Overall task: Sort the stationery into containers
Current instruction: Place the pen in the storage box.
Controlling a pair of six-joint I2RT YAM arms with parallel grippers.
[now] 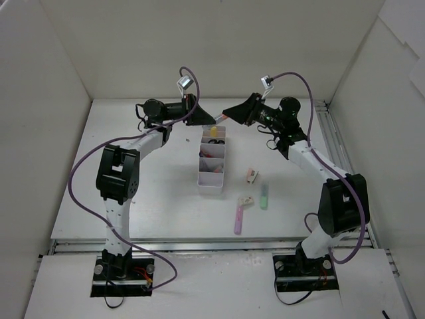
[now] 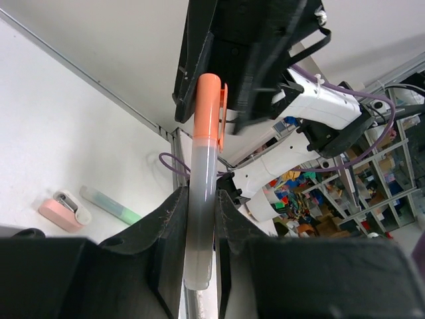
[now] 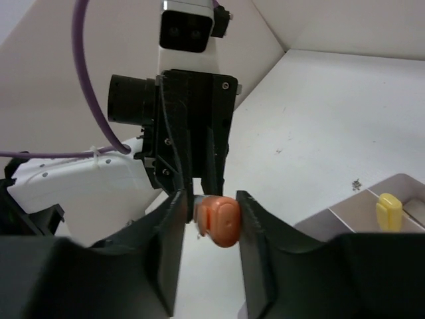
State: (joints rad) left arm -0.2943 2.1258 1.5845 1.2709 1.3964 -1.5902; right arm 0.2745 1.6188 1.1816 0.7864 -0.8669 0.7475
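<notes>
An orange-capped highlighter with a clear barrel is clamped between my left gripper's jaws and held in the air over the far end of the white organiser tray. My right gripper faces it; its jaws stand on either side of the orange cap, with a small gap on one side. From above, the two grippers, left and right, meet tip to tip. A yellow highlighter stands in the tray's far compartment. Dark items lie in the middle compartments.
On the table right of the tray lie a green highlighter, a purple highlighter and two small items, one of them a pink pencil sharpener. White walls enclose the table on three sides.
</notes>
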